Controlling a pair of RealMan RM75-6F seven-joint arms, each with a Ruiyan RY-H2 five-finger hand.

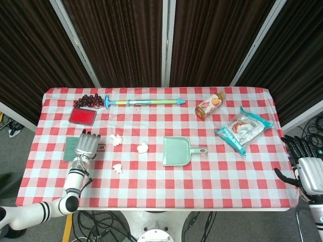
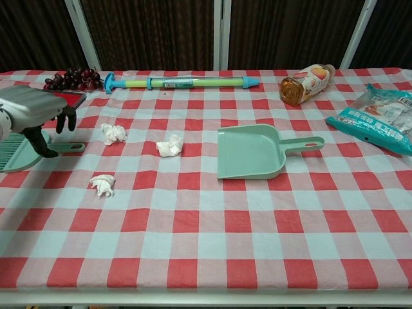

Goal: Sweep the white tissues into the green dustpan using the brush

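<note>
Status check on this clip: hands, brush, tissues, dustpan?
Left hand over the brush, grip unconfirmed; right hand open, off the table edge. Three tissues loose, left of the dustpan. Path clear.

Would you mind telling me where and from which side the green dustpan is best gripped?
Probably by its handle, the slim bar ending in a hanging hole. It sticks out from the green dustpan toward the robot's right, lying flat on the table, while the pan's wide mouth faces the tissues. So the open right hand should come from the right, fingers closing from above.
</note>
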